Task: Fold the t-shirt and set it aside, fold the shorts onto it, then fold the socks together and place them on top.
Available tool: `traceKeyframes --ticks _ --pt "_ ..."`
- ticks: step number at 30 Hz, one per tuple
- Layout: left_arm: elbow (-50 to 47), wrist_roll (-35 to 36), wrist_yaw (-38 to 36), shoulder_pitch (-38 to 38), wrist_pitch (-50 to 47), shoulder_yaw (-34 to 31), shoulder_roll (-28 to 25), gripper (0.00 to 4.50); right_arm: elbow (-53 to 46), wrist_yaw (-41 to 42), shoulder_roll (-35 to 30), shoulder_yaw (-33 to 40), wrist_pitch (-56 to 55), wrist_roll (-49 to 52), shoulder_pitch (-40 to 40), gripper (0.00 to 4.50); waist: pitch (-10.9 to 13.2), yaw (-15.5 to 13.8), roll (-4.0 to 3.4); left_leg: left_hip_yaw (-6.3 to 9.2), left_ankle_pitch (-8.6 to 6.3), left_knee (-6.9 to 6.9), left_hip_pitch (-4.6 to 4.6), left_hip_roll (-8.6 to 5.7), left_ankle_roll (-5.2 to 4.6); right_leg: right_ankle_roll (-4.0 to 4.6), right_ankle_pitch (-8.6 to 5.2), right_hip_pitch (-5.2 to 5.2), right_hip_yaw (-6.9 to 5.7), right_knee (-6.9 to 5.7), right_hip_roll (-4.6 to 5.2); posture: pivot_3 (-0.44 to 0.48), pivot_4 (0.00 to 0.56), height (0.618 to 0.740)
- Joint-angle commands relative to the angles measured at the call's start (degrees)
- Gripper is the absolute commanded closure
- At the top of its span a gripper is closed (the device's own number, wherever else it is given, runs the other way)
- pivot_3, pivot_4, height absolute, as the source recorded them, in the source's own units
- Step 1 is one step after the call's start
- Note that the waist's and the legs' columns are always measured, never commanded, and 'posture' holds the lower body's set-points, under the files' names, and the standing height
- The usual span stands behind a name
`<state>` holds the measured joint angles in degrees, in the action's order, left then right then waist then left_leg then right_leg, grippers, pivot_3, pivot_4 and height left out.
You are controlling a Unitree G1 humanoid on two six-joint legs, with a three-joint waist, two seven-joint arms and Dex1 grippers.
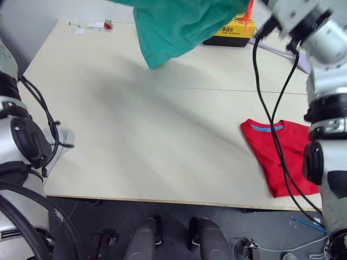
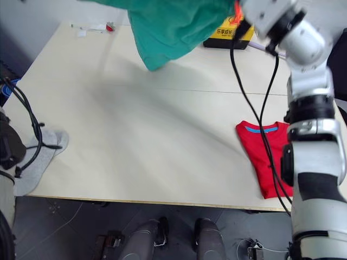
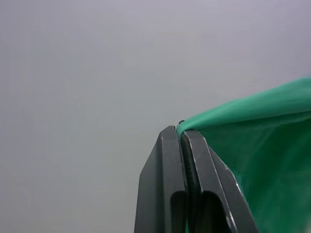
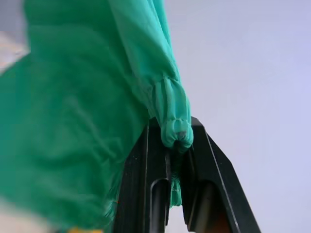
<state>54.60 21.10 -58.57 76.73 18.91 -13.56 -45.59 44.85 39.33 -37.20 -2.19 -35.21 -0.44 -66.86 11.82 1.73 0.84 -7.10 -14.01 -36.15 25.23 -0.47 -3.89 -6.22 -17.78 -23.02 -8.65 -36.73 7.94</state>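
The teal-green shorts hang in the air at the top centre of the head-camera frame, lifted clear of the pale worktop, their lowest corner dangling above its far half. In the left wrist view, the left tool has its two black fingers pressed together on an edge of the green cloth; in the right wrist view, the right tool is clamped on the gathered waistband, which bunches up between its fingers. A neon orange drawstring trails beside the cloth at the upper right of the frame. The red t-shirt lies folded at the right edge of the worktop, blue neckband uppermost, with black cables of the right arm crossing in front of it. The grey socks lie at the worktop's left edge, lower left of the frame. A yellow and black box sits at the far side, partly behind the shorts.
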Motion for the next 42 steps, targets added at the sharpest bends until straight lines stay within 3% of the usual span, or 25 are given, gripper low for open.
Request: traceKeyframes --ticks 1,4,9,13,15,16,17,18,20,23,28,33,42 --pt "-17.3 7.9 -14.3 -15.7 -11.5 -1.2 -3.6 4.48 -9.8 11.1 -1.6 1.8 6.7 9.5 12.6 4.5 0.0 0.1 -0.07 0.06 -0.02 -0.07 -0.12 0.03 -0.03 0.0 0.0 0.22 -0.1 0.02 -0.01 0.0 0.15 0.74" --pt "-40.0 12.2 -16.9 -38.2 -26.4 0.0 -7.7 4.48 -22.8 19.1 -3.1 0.6 12.6 15.3 29.2 4.5 0.2 0.4 -0.18 0.19 -0.02 -0.35 0.13 0.14 -0.04 0.0 -0.01 0.32 -0.03 0.46 -0.12 0.0 0.15 0.74" --pt "-67.4 23.0 -16.4 -62.7 -52.2 0.9 -15.1 4.48 -32.3 24.5 -8.1 1.2 10.7 13.2 47.0 4.5 0.4 0.0 -0.44 0.18 0.06 -0.96 -0.07 0.29 -0.15 0.11 -0.13 0.92 0.98 0.81 -0.21 0.0 0.15 0.74" --pt "-77.5 27.3 -15.7 -71.9 -62.7 0.8 -19.9 4.48 -35.3 22.9 -9.2 4.6 14.3 15.5 51.9 4.5 0.4 -0.2 -0.49 0.25 -0.37 -0.54 -1.54 0.29 0.07 0.26 -0.12 2.14 1.3 1.12 0.2 0.0 0.15 0.74" --pt "-80.1 27.0 -16.9 -75.8 -65.5 1.6 -22.4 4.48 -35.7 24.5 -11.0 5.8 13.5 15.5 54.8 4.5 0.3 -0.2 -0.33 0.23 -0.2 0.28 -1.79 0.26 0.3 0.96 -0.4 2.17 2.84 0.8 -0.45 0.0 0.15 0.74" --pt "-80.9 26.2 -17.4 -77.2 -65.6 2.4 -23.0 4.48 -36.3 25.7 -11.6 6.4 13.8 16.4 56.4 4.5 0.1 -0.4 0.01 -0.01 0.0 0.6 -1.93 0.2 0.49 1.79 -1.0 1.96 3.55 0.39 -0.59 0.0 0.15 0.74" --pt "-81.5 26.0 -17.9 -78.1 -65.8 3.0 -23.5 4.48 -37.1 26.9 -12.3 6.9 14.4 17.6 58.1 4.5 0.1 -0.8 0.01 -0.53 0.14 0.91 -2.18 0.1 0.7 1.95 -1.68 1.46 4.58 0.05 -0.63 0.0 0.15 0.74" --pt "-81.7 26.3 -18.0 -78.2 -66.3 3.4 -23.8 4.48 -38.2 27.9 -12.9 7.3 15.2 18.8 59.7 4.5 0.1 -1.0 -0.22 -0.58 0.58 0.81 -2.45 0.1 1.51 2.09 -2.18 1.03 4.61 -0.05 -0.43 0.0 0.15 0.74" --pt "-81.7 27.4 -18.7 -77.5 -67.5 3.7 -24.3 4.48 -40.6 30.0 -14.0 7.8 17.5 21.1 62.9 4.5 0.1 -1.0 -0.55 1.19 0.09 -0.19 -2.12 0.11 2.4 2.42 -2.35 1.42 4.19 -0.23 -0.76 0.0 0.15 0.74" --pt "-80.6 27.6 -21.5 -77.0 -68.6 3.5 -26.1 4.48 -44.9 33.7 -16.8 8.3 22.6 24.2 68.5 4.5 0.0 -1.1 -0.48 1.73 -0.27 -0.05 -2.07 0.48 1.93 1.82 -2.05 1.66 3.83 -0.15 -1.37 0.0 0.15 0.74" --pt "-78.7 27.0 -25.3 -77.5 -68.1 3.1 -28.2 4.48 -48.8 36.7 -19.3 9.2 25.6 24.8 74.5 4.5 0.0 -1.0 -0.49 1.67 -0.3 0.04 -2.08 0.6 1.95 1.7 -2.27 1.6 3.73 -0.28 -1.6 0.0 0.15 0.74" --pt "-77.7 29.4 -25.8 -75.9 -69.5 2.7 -26.9 4.48 -49.1 34.5 -18.4 9.6 25.4 22.1 75.2 4.5 0.1 -1.3 -0.42 1.67 -0.28 -0.17 -2.11 0.59 1.89 1.53 -2.1 1.65 3.82 -0.44 -1.59 0.0 0.15 0.74" --pt "-74.2 27.7 -25.5 -76.1 -67.8 2.4 -25.0 4.48 -55.4 30.8 -15.8 13.4 31.6 27.3 78.4 4.5 0.1 -1.6 -0.4 1.69 -0.26 0.0 -2.12 0.62 1.92 1.74 -1.73 1.57 3.88 -0.27 -1.54 0.0 0.15 0.74"
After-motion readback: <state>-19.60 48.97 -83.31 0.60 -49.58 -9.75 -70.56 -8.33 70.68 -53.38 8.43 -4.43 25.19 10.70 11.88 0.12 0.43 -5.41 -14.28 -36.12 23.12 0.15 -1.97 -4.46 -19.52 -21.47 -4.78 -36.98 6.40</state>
